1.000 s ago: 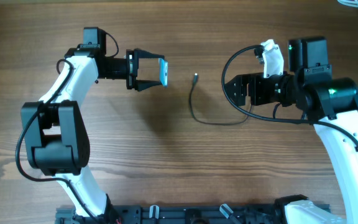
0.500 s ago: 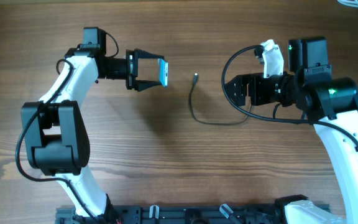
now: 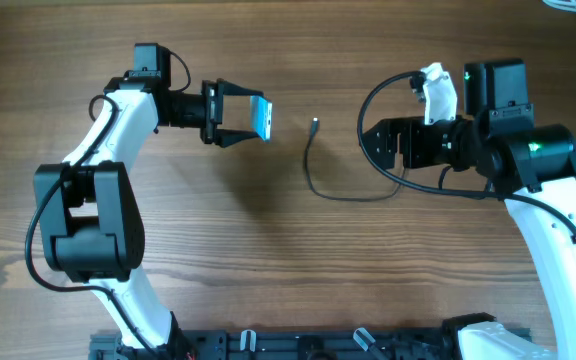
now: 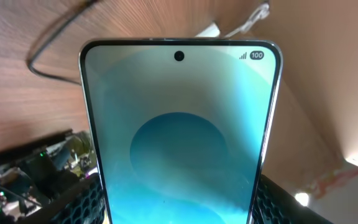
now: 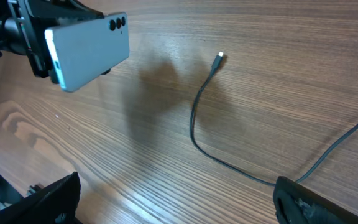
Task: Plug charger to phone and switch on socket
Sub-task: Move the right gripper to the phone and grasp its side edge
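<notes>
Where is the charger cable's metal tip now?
In the overhead view, the tip lies on the table, between the phone in the left end effector and the right end effector.

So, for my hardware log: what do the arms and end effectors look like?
The left arm and right arm have white curved links, black joint housings and looping black cables. The left end effector and right end effector are black, two-fingered. Small green lights glow on the right arm.

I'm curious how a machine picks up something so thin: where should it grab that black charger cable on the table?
Probably just behind the metal connector tip of the charger, coming straight down from above with the open right gripper. It lies flat on the table with its tip free, and holding near the tip keeps it steerable.
</notes>
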You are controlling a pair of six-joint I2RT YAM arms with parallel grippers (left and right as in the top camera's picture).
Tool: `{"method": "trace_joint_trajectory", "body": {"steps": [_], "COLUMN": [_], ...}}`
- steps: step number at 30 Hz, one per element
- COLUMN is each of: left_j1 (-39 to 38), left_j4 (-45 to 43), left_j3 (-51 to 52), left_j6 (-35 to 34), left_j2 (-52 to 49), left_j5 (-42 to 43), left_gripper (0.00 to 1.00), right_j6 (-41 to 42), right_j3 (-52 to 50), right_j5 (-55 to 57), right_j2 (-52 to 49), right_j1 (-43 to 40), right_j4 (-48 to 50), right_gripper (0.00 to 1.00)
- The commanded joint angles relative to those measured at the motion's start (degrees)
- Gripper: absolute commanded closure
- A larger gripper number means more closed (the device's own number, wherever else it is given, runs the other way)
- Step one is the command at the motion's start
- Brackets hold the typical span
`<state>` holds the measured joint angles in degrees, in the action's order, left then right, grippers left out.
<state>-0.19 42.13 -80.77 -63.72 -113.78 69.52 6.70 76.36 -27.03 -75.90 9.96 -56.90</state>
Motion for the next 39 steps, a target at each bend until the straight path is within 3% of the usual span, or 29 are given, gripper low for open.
{"method": "trace_joint_trajectory", "body": {"steps": [1,6,11,19,26,33,39], "left_j1": [0.3,-0.9,-4.0,-5.8,-5.8,-5.8,-5.8], "left_j4": [-0.2,-0.2,-0.5,-0.9,-0.8,-0.8,-0.8], "left_j3": [-1.4,-1.4,-1.4,-1.4,-1.4,-1.4,-1.4], "left_j6": [0.5,0.5,0.2,-0.2,-0.2,-0.2,-0.2], "left_j2": [1.7,1.7,1.7,1.7,1.7,1.7,1.7], "left_j5": [-6.3,-17.1,-21.0,-21.6,-21.6,-20.9,-20.9], "left_gripper": [0.46,0.45,0.45,0.45,0.45,0.45,0.45], "right_j6": [2.6,2.8,4.1,13.7,26.5,30.1,32.0], "right_j3": [0.9,0.9,0.9,0.9,0.9,0.9,0.9], "right_j5": [-1.0,-5.5,-7.4,-5.2,8.5,10.5,10.5], "right_j2": [-1.2,-4.1,-8.4,-17.6,-22.2,-26.1,-29.7], "right_j1": [0.2,0.2,2.4,10.6,18.8,22.3,22.8], "right_j4": [0.9,3.8,9.4,19.4,24.4,31.7,33.7], "right_gripper": [0.0,0.0,0.0,0.09,0.14,0.34,0.38]}}
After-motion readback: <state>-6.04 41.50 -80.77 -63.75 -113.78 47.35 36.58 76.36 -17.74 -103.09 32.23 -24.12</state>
